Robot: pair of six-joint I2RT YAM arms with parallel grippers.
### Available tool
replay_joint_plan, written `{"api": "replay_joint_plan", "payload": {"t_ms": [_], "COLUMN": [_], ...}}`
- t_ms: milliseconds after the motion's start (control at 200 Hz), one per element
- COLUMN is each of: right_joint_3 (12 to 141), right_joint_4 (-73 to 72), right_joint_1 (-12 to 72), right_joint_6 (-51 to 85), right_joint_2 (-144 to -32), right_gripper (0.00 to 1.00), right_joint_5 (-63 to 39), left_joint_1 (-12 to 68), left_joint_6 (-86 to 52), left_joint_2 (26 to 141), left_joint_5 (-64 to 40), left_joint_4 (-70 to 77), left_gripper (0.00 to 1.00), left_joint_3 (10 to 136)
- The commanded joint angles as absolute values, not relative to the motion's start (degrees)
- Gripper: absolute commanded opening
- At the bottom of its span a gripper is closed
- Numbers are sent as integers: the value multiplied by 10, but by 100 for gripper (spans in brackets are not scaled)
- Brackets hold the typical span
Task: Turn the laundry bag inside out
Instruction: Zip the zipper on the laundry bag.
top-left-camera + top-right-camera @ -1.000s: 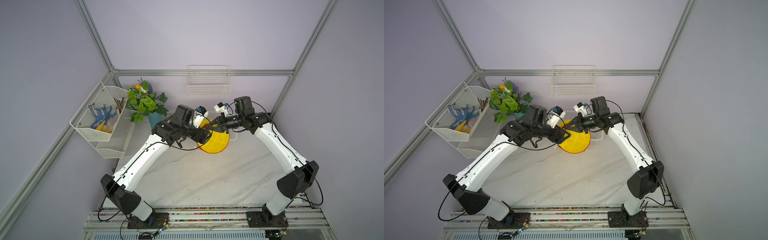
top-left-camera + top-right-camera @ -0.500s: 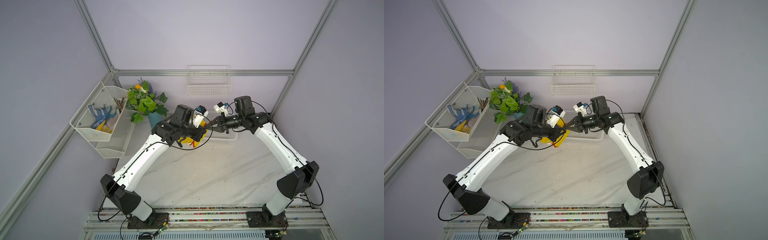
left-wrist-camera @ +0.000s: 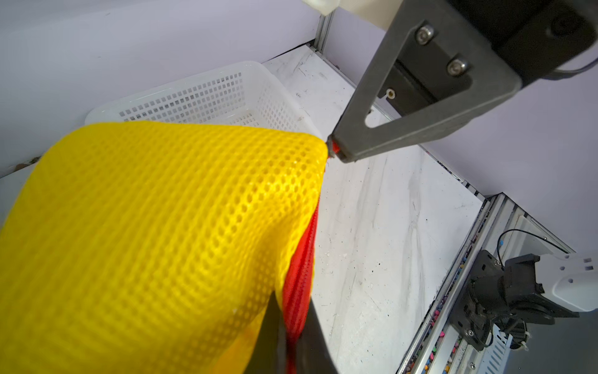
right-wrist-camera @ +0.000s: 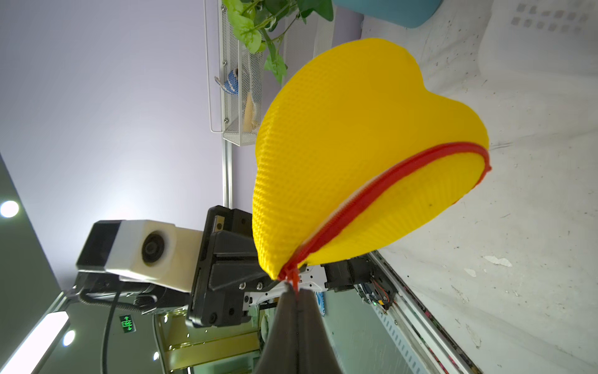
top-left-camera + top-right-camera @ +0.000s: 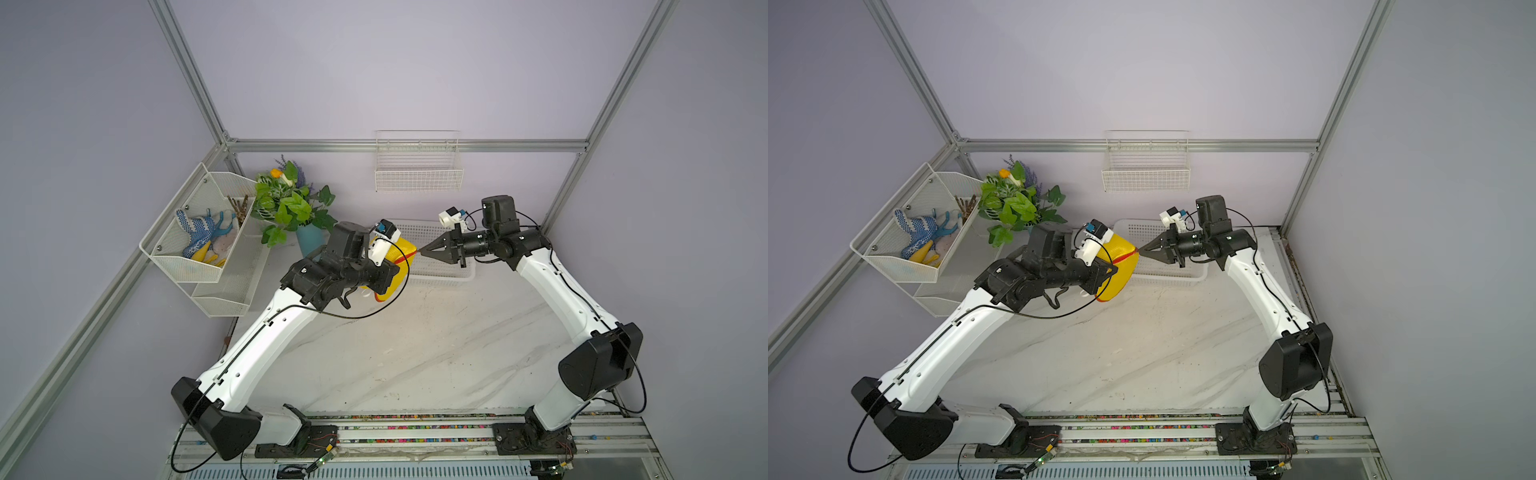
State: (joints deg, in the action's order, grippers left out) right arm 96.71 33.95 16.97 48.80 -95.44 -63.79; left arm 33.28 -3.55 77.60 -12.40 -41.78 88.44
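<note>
The laundry bag [image 5: 404, 248] [image 5: 1121, 266], yellow mesh with red zipper trim, hangs above the table, stretched between both grippers. My left gripper [image 3: 293, 343] [image 5: 1109, 271] is shut on the red zipper trim [image 3: 299, 285] at one edge of the bag [image 3: 161, 226]. My right gripper [image 4: 295, 291] [image 5: 421, 250] [image 5: 1139, 250] is shut on the red trim at the opposite corner, where its tip [image 3: 335, 152] meets the mesh. In the right wrist view the bag [image 4: 356, 129] bulges in a heart shape, with the zipper [image 4: 388, 175] running across it. The left fingertips are hidden behind it there.
A white perforated basket [image 5: 440, 280] [image 5: 1167, 280] [image 3: 200, 97] stands on the marble table by the back wall, under the right gripper. A potted plant [image 5: 291, 203] and a wire shelf [image 5: 199, 241] with gloves are at the back left. A wire basket [image 5: 417, 166] hangs on the wall.
The left gripper has shut on the bag's red trim. The bag, hanging as a round disc from the right gripper before, is now folded and pulled taut between both grippers.
</note>
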Motion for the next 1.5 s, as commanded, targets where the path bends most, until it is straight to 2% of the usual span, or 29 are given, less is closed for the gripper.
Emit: {"api": "replay_joint_plan", "payload": {"t_ms": [0, 140, 320, 480, 525, 580, 700, 920, 1055, 1240, 1495], "right_joint_3": [949, 910, 919, 929, 944, 965, 996, 1011, 1012, 1016, 1018], "right_joint_4": [249, 147, 150, 184, 220, 260, 318, 359, 363, 361, 354], "right_joint_1": [118, 122, 146, 155, 156, 156, 163, 181, 185, 190, 195], "right_joint_6": [532, 608, 607, 585, 562, 535, 498, 472, 470, 475, 492], "right_joint_2": [-935, -925, -929, -930, -932, -937, -948, -957, -955, -956, -956], "right_gripper": [0, 0, 0, 0, 0, 0, 0, 0, 0, 0, 0], "right_joint_5": [-587, -606, -618, -615, -610, -606, -600, -589, -583, -571, -542], "left_joint_1": [314, 313, 313, 314, 314, 314, 315, 343, 367, 378, 387], "left_joint_6": [-53, -65, -73, -75, -75, -73, -67, -51, -52, -65, -79], "left_joint_2": [734, 729, 748, 757, 757, 756, 764, 830, 863, 868, 870], "left_joint_5": [-86, -100, -140, -148, -145, -145, -137, -134, -144, -158, -141], "left_joint_4": [-468, -448, -426, -426, -427, -432, -442, -445, -442, -443, -450], "left_gripper": [0, 0, 0, 47, 56, 62, 69, 71, 68, 63, 61], "left_joint_3": [836, 809, 817, 836, 842, 853, 893, 991, 1042, 1059, 1090]}}
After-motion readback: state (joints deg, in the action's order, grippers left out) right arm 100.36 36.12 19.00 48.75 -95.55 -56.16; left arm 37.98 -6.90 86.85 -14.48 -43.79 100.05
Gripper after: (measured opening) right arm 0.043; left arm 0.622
